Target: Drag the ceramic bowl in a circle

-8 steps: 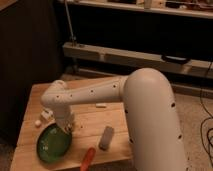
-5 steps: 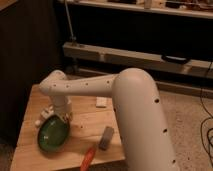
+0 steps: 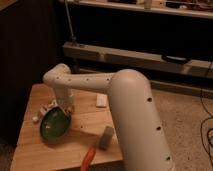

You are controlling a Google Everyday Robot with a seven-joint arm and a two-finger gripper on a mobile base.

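One ceramic bowl [image 3: 54, 126] on wooden table [image 3: 84, 126]; claw [image 3: 57, 108] at far rim.

Dim warm light; tool [image 3: 63, 109] at rim of bowl [image 3: 53, 126].

you're looking at a smooth off-white arm [image 3: 127, 110]: fat rounded tube segments, small dark screw holes dotted along them. its gripper [image 3: 62, 111], equally pale, sits low left at the ceramic bowl [image 3: 53, 126] rim.

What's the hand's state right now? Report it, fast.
Hand: at the rim of the shallow round glossy green ceramic bowl on the wooden table; closed and holding it.
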